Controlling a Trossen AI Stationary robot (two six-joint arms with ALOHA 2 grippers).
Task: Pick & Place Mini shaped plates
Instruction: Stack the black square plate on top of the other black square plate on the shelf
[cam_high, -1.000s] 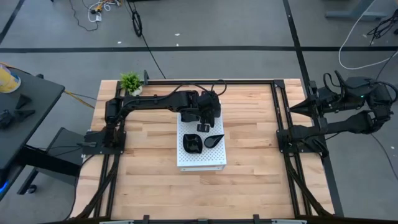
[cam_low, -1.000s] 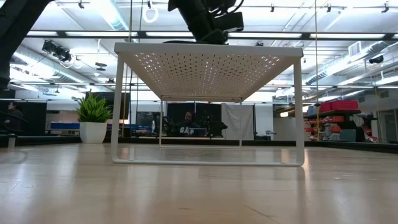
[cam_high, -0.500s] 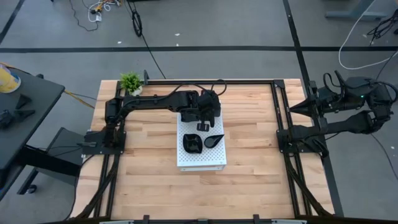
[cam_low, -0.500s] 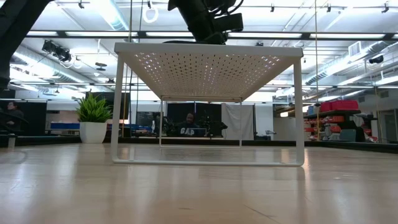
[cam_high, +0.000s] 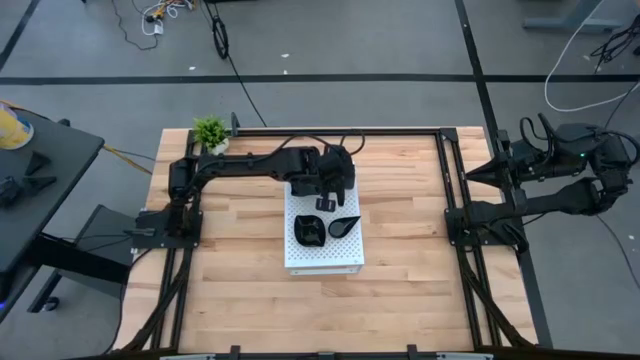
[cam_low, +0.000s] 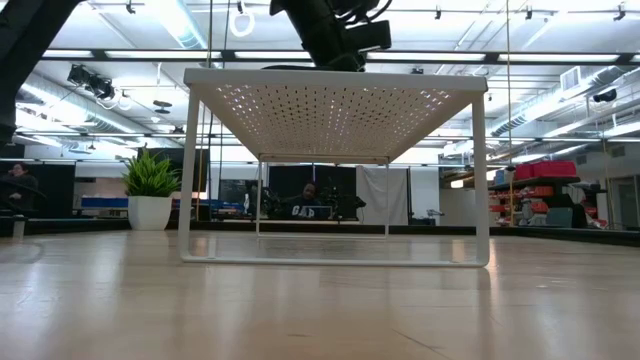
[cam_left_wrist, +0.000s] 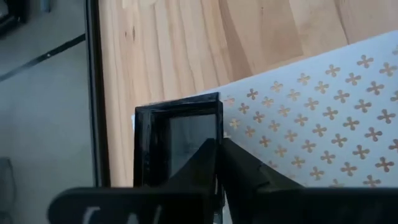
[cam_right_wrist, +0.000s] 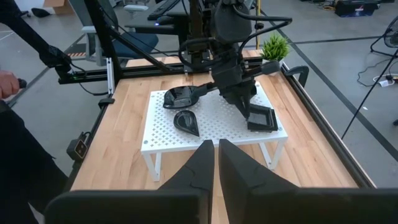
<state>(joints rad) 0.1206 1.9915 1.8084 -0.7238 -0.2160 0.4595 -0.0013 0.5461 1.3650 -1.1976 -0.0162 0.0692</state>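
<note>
1. Under your left hand (cam_left_wrist: 217, 146), the fingers are pinched on one rim of the square plate (cam_left_wrist: 180, 140), at a corner of the white board (cam_left_wrist: 323, 99). Such a thin edge grip may slip, and the plate could tip off onto the worktop (cam_high: 420, 290).
2. Your right hand (cam_right_wrist: 216, 149), fingers together, waits well apart.
3. Count three plates: the square plate, a wavy plate (cam_high: 309, 230) and a teardrop plate (cam_high: 343, 226). There is also one board and one plant (cam_high: 210, 130).

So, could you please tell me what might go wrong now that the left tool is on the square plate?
1. The left tool pinches only one thin rim of the square plate, so the plate may tilt or slip when lifted.
2. The plate sits at a corner of the raised white board; a slip could drop it onto the table.
</note>
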